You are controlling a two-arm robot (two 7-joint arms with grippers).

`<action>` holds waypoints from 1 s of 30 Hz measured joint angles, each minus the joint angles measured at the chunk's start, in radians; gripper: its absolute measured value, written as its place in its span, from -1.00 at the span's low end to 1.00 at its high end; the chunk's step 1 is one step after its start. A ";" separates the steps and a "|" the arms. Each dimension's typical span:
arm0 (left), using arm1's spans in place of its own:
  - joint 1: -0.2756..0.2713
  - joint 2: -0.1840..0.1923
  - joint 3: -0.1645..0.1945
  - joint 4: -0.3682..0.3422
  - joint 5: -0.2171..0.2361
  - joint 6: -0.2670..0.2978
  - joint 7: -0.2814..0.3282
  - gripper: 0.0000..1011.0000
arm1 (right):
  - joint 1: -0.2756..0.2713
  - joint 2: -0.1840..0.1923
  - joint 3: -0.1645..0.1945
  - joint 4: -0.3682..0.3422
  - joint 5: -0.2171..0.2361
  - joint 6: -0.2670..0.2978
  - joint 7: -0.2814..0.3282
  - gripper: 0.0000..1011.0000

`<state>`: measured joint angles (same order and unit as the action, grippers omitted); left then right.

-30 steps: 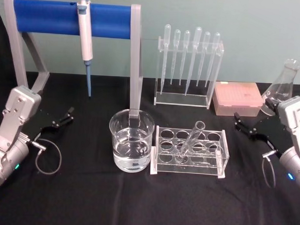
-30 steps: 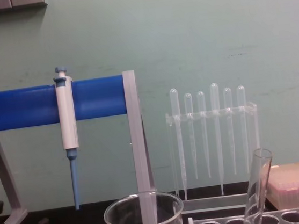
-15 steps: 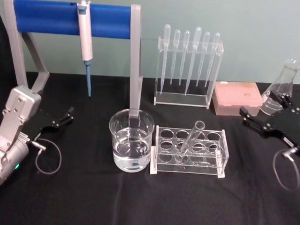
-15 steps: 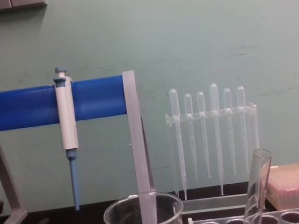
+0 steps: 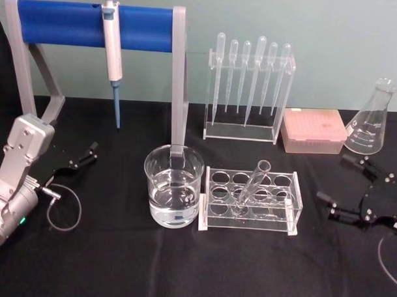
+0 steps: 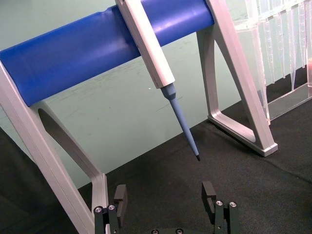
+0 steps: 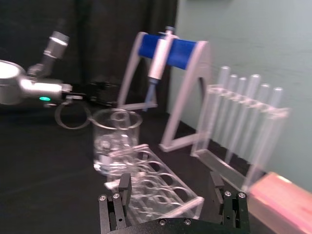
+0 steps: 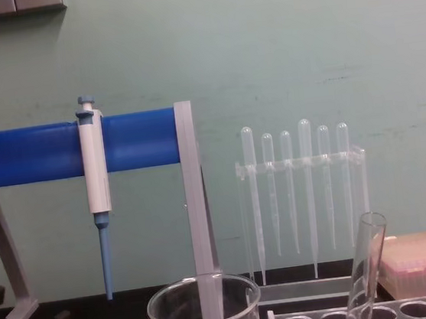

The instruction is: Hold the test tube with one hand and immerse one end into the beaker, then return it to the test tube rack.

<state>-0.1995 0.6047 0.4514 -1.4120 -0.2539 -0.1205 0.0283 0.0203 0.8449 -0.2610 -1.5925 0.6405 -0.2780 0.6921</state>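
The test tube leans in a clear rack at the table's middle; its rimmed top also shows in the chest view. Just left of the rack stands the beaker, partly filled with clear liquid, and its rim is low in the chest view. My right gripper hangs open to the right of the rack with its fingers pointing at it. Its wrist view looks between the open fingers along the rack to the beaker. My left gripper rests open at the far left.
A blue-barred stand holding a white-and-blue micropipette rises behind the beaker. A clear holder of plastic pipettes, a pink tip box and a conical flask line the back right.
My right arm has swung back, uncovering the flask, and its gripper now sits nearer the rack's right end. The left arm, tube and beaker have not moved.
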 joint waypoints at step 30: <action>0.000 0.000 0.000 0.000 0.000 0.000 0.000 0.98 | 0.252 -0.171 -0.200 0.170 0.021 0.094 0.228 0.98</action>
<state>-0.1995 0.6047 0.4514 -1.4119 -0.2539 -0.1205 0.0283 0.2724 0.6743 -0.4610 -1.4223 0.6617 -0.1840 0.9200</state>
